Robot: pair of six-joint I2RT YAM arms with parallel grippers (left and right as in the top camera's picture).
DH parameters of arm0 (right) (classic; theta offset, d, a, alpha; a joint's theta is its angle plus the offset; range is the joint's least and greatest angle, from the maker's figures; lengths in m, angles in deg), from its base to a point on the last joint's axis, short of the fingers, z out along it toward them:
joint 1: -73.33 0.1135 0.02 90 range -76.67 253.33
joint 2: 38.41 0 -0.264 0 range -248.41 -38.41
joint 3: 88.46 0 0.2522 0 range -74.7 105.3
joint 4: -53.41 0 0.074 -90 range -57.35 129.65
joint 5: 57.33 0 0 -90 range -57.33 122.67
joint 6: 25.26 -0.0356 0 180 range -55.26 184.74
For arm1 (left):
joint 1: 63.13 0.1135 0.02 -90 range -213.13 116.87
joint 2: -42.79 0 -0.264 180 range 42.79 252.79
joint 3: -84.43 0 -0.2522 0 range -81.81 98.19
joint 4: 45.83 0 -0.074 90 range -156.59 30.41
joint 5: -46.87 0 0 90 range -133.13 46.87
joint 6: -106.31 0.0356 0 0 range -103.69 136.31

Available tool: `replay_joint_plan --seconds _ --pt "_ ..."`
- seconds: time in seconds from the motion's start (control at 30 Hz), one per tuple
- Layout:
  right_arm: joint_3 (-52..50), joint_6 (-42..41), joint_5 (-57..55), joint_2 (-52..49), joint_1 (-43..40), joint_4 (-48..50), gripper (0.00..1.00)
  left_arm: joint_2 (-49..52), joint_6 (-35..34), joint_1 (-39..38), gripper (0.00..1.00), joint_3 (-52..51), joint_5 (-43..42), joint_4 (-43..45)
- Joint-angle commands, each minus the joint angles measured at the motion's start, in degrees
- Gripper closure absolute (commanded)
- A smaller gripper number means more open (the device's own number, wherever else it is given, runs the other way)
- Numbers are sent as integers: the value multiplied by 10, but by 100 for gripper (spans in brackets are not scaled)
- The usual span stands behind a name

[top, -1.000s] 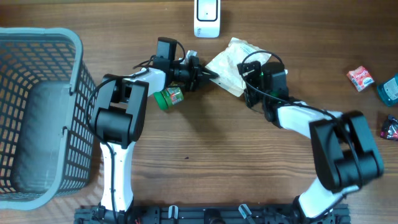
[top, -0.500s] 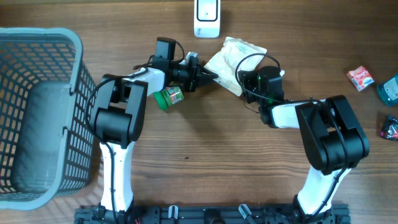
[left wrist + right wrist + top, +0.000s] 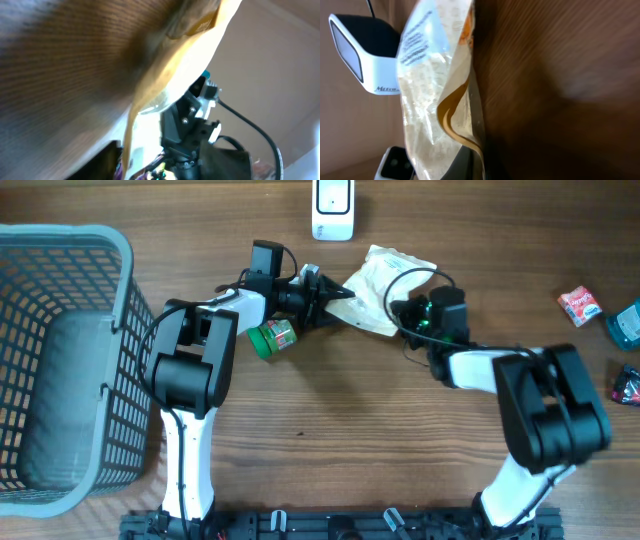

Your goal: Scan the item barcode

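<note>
Grasp step: packet [image 3: 378, 280] lies on table [image 3: 350, 440] just below scanner [image 3: 333, 205]. Right gripper [image 3: 402, 313] is pinched tight on its right edge. Left gripper [image 3: 335, 292] is spread apart at the left corner, holding nothing. Next: right opens, pulls back from packet.

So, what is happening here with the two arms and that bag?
Both arms meet at a pale snack bag close to the white scanner. The right gripper is shut on the bag's right edge. The left gripper is at the bag's left corner, and its jaws look open, so the right arm seems to have charge of the bag. A small green jar lies beside the left arm.
</note>
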Motion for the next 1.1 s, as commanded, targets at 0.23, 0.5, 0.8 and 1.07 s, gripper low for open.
replay_joint_plan --seconds 0.23,0.5,0.8,1.07 --pt "-3 -62 44 249 -71 -214 95 12 14 2 0 -9 40 -2" --pt "-3 -226 133 387 -87 -259 95 12 16 1 0 -9 73 -11" --pt "-3 -125 41 424 -87 -436 36 12 58 -4 0 -9 77 -32" --pt "-34 26 34 322 -87 -511 0 12 120 -48 0 -10 64 -55"
